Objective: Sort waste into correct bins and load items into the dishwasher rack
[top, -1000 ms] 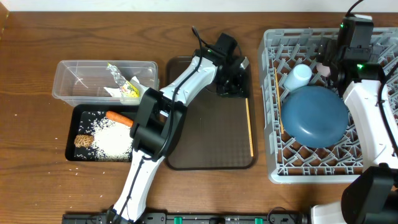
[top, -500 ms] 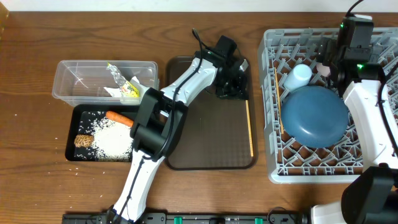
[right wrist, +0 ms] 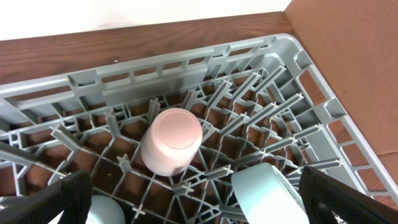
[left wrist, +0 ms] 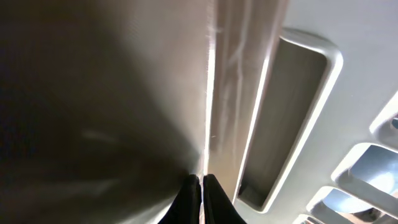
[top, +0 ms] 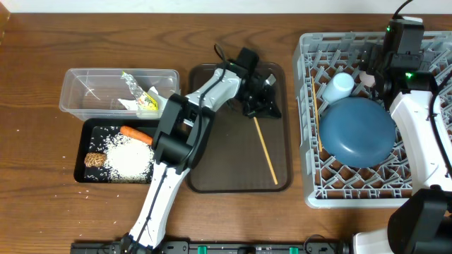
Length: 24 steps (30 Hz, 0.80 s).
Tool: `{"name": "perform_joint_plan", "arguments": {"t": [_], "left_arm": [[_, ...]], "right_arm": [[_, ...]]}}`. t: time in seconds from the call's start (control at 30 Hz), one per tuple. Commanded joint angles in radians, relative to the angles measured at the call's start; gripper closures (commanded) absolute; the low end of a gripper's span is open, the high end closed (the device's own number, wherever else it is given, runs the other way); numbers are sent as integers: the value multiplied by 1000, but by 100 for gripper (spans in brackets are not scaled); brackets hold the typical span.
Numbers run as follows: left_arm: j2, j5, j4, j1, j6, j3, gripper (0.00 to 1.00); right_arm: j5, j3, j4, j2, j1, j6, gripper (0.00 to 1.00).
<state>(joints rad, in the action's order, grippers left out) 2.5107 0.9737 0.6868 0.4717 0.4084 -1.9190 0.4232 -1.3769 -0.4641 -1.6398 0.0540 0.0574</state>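
Note:
My left gripper (top: 256, 109) (left wrist: 202, 186) is low over the back of the brown serving tray (top: 226, 166), shut on the far end of a thin wooden chopstick (top: 265, 152). The stick slants across the tray toward its near right corner. A second chopstick (top: 315, 113) lies along the left side of the grey dishwasher rack (top: 311, 190). The rack holds the dark blue plate (top: 360, 132), a light blue cup (top: 339, 86) (right wrist: 264, 190) and a pinkish-white cup (right wrist: 172, 140). My right gripper (right wrist: 205, 202) hangs open above the two cups, holding nothing.
The clear tub (top: 92, 88) at the left holds the silver-yellow wrapper (top: 141, 92) and white paper (top: 131, 104). In front of it the black tray (top: 80, 169) holds the carrot (top: 134, 133), the brown lump (top: 94, 160) and rice (top: 131, 161). Loose grains dot the black tray's floor.
The chopstick lay straight along the tray's right edge; its far end has now swung left with my left gripper, so it lies slanted. The right arm has not moved.

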Motion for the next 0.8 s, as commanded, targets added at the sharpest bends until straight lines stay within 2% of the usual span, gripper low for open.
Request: {"name": "perform_joint_plan", "arguments": {"t": [0.0, 0.23, 0.4, 0.47, 0.5, 0.63, 0.77], "left_arm": [[6, -72, 15, -32, 11, 5, 94], [-139, -282, 39, -126, -8, 3, 94], [-271, -452, 218, -163, -16, 3, 92], [-306, -491, 289, -158, -50, 3, 62], [-316, -494, 317, -148, -66, 3, 51], [-315, -509, 382, -87, -74, 8, 40], [-287, -621, 386, -7, -5, 22, 38]], "right_arm": [[14, -3, -1, 5, 2, 16, 1], [14, -3, -1, 5, 2, 16, 1], [14, -3, -1, 5, 2, 16, 1], [14, -3, -1, 5, 2, 16, 1], [14, -3, -1, 5, 2, 16, 1], [14, -3, -1, 5, 2, 16, 1], [14, -3, -1, 5, 2, 16, 1]]}}
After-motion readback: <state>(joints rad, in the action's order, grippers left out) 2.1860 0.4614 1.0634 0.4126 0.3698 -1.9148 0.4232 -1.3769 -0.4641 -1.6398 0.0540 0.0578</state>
